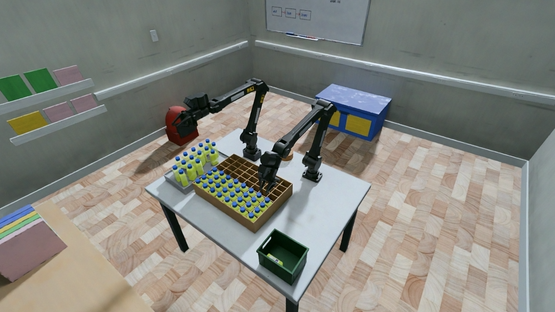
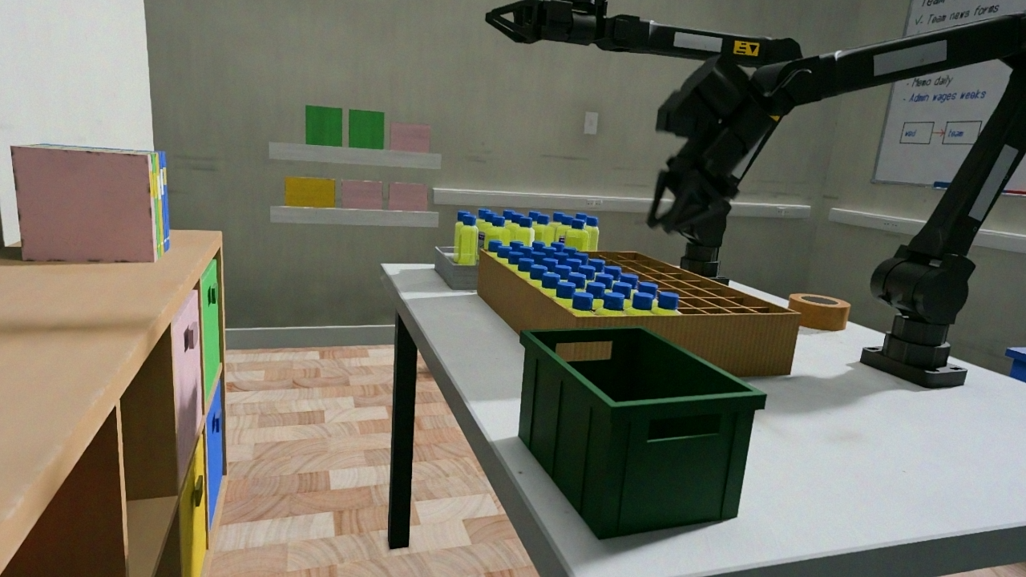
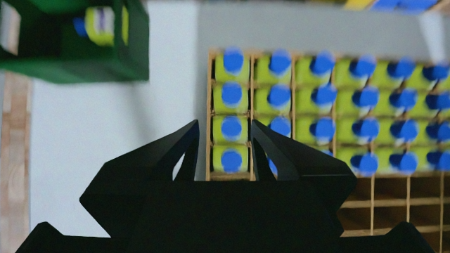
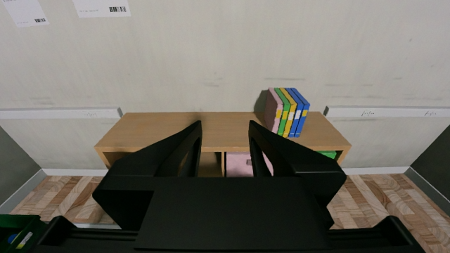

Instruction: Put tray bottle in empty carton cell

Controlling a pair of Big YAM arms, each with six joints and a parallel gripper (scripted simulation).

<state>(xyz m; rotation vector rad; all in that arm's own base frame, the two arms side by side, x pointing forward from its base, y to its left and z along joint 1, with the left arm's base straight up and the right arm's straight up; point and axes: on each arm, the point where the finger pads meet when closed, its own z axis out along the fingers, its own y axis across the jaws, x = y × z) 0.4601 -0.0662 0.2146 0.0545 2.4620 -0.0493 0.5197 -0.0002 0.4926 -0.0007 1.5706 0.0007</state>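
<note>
1. Looks like our bottle [image 1: 267, 200] [image 2: 668, 301] [image 3: 231, 160] is home: upright in the last filled cell of the end row, in the carton [image 1: 225, 209] [image 2: 717, 344] [image 3: 209, 105]. No gap in that row now.
2. We'd guess it's lightish, smooth, a bit squeezy and not fragile. If it needs a nudge, grab the ridged-looking blue cap, straight down.
3. Left gripper [image 1: 265, 190] [image 2: 661, 223] [image 3: 225, 121] hangs above, fingers spread, nothing between. Right gripper [image 1: 175, 125] [image 2: 494, 20] [image 4: 225, 122] is also spread and bare, well apart from it all. We'd just back off.
4. Spares stand in the grey tray [image 1: 176, 184] [image 2: 457, 272] on the counter [image 1: 329, 201] [image 2: 861, 445] [image 3: 88, 123].
5. No brand readable on ours. Whiteboard [image 1: 318, 19] [image 2: 954, 136] says "Memo daily" and "Admin wages weeks".
</note>
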